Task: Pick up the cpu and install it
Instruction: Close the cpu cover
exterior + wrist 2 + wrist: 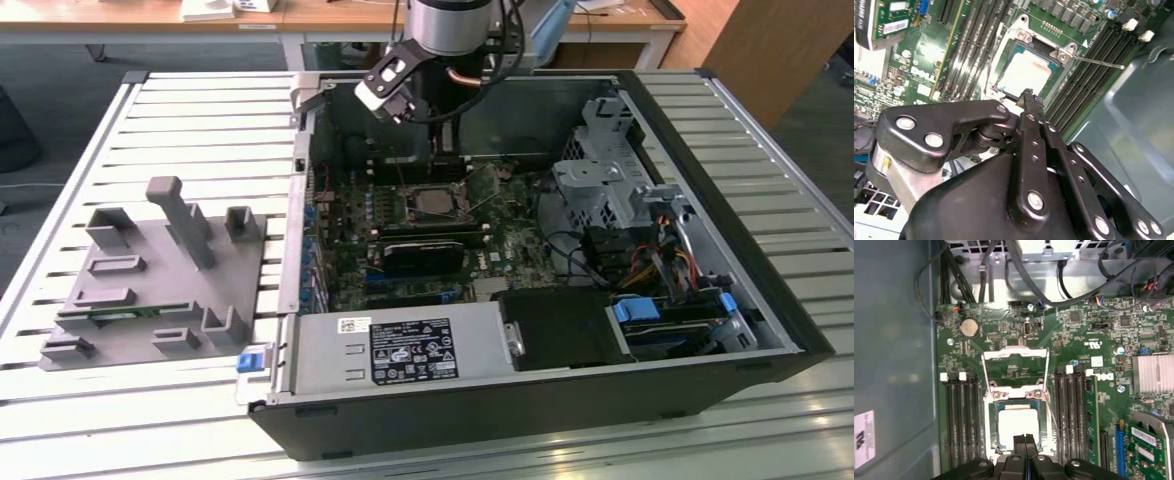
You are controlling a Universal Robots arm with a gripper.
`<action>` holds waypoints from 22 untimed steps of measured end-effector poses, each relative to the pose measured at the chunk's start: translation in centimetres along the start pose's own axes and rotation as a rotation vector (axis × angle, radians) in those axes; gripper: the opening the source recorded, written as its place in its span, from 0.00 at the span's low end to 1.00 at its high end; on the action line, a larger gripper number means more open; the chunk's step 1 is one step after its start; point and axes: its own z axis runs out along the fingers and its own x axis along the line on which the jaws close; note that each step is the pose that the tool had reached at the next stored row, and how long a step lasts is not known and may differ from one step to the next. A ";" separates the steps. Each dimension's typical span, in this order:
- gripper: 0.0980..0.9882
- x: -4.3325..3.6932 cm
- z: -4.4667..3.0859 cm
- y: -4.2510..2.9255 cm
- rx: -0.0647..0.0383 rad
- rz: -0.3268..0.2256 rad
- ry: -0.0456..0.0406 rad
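Note:
The cpu (1016, 422) is a flat square chip with a pale silver top. It lies in the motherboard socket, seen in both wrist views (1026, 72) and near the middle of the open computer case in the exterior view (434, 203). The socket's metal load plate (1015, 371) stands flipped open beside it, and the thin lever (1099, 62) is swung out. My gripper (1025, 439) hovers just above the chip's edge with its two black fingers pressed together and nothing between them. From outside, my gripper (447, 150) hangs over the board's far part.
The case's walls (747, 260) ring the motherboard. A power supply (400, 350) sits near the front, a drive cage (601, 180) and cables on the exterior view's right, a black block (420, 255) beside the socket. A grey fixture tray (147, 290) lies on the slatted table at the exterior view's left.

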 end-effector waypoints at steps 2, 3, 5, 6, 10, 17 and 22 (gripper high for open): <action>0.01 -0.36 0.01 0.02 0.000 0.000 0.0002; 0.01 -0.56 0.02 0.03 0.000 0.000 0.0002; 0.01 -0.76 0.03 0.15 0.000 0.000 0.0000; 0.01 -0.78 0.06 0.37 0.000 0.000 0.0003; 0.01 -0.71 0.10 1.82 0.000 0.000 0.0001; 0.01 -0.64 -0.15 2.80 0.000 -0.016 0.0018; 0.01 -0.62 -0.39 3.10 0.001 -0.044 0.0053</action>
